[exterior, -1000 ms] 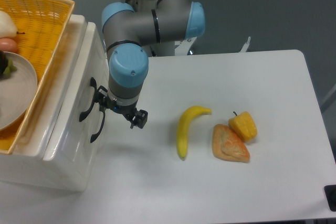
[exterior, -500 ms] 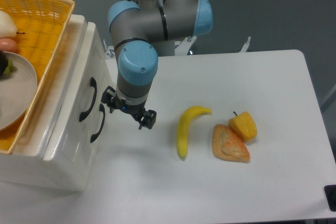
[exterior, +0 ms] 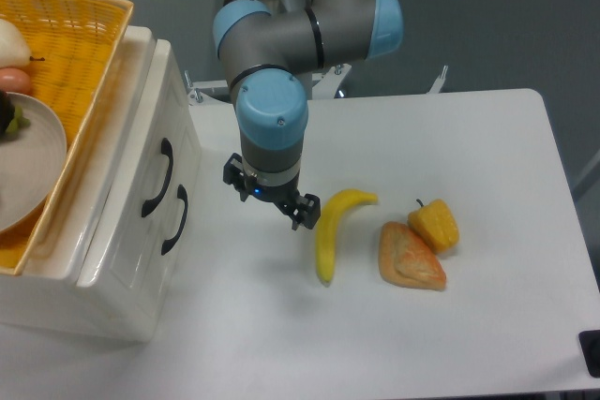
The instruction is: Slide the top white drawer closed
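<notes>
Top white drawer (exterior: pixel 155 170) sits flush; pincer (exterior: pixel 271 200) (empty, fingers spread) hovers apart, beside banana (exterior: pixel 332 229).

Bare tabletop separates the tool (exterior: pixel 270 196) from the cabinet; banana (exterior: pixel 333 228) crowds its right.

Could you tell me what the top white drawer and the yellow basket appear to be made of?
The top white drawer looks like glossy white plastic: smooth, with soft reflections, and a curved black handle, probably plastic too. The yellow basket looks woven, showing a fine lattice texture; whether it is wicker or plastic weave is unclear.
</notes>
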`<state>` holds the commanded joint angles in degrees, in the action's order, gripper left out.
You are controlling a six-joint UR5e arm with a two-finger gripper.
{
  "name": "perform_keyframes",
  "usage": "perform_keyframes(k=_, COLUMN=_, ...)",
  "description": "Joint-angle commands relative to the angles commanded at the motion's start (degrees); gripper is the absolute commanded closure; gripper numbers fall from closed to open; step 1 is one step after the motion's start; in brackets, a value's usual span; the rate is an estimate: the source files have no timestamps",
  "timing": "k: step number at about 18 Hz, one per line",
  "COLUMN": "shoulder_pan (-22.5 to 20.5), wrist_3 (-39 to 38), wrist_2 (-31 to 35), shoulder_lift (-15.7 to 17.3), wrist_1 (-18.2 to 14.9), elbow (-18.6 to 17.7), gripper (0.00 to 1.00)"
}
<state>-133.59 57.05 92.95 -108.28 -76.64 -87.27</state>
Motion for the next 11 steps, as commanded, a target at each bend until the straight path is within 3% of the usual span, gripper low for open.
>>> perform_keyframes(k=11, shoulder_pan=-10.1, wrist_3=19.3, wrist_2=0.6, shoulder_lift=-0.2, wrist_1=2.5, elbow=-0.1, gripper=0.00)
